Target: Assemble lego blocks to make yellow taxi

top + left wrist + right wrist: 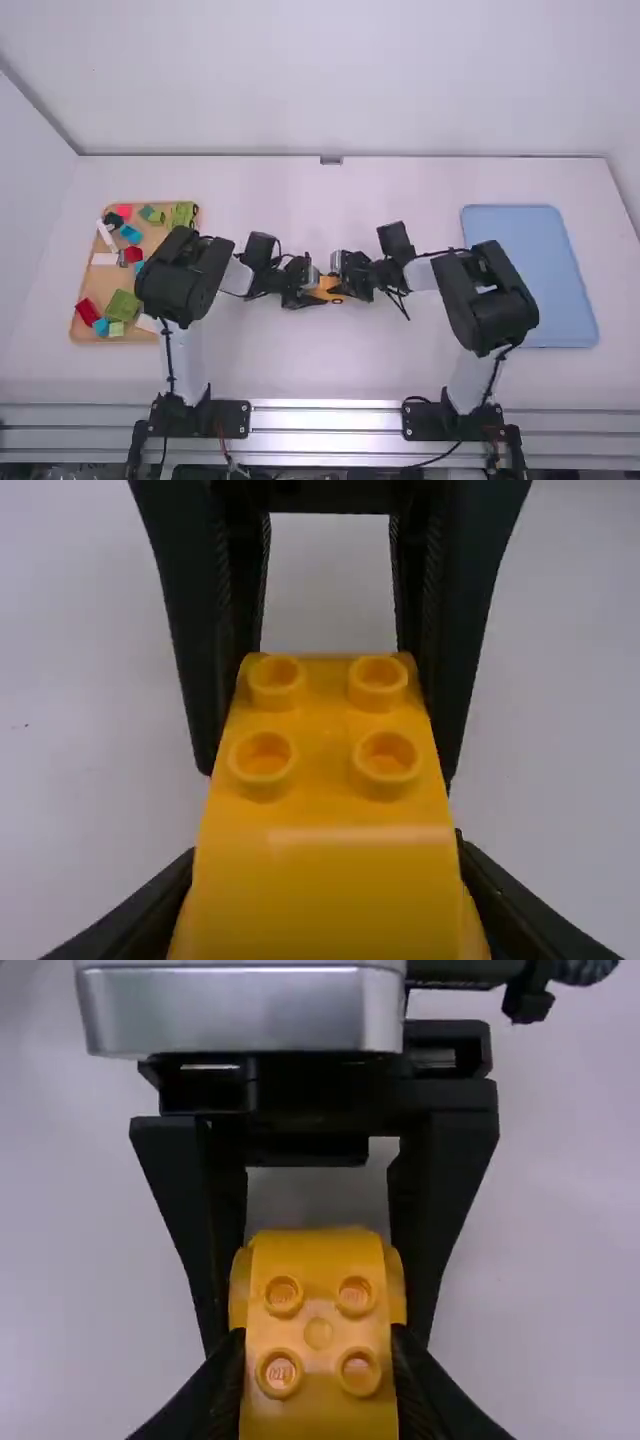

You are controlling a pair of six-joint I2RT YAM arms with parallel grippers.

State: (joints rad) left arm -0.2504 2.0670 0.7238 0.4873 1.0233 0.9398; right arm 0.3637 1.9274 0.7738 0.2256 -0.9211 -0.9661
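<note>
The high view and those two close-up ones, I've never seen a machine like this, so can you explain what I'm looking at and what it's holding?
It's a robot with two arms, the left arm and the right arm, bolted at one edge of a white table. The high view comes from a camera above and behind them. Each close-up comes from a camera on one arm's wrist, so that arm's own claw shows at the bottom edge.

On the table, a wooden tray on the left carries colored blocks. A flat blue tray sits on the right.

Between the arms, the left claw and the right claw both grip one yellow piece with round studs.
</note>
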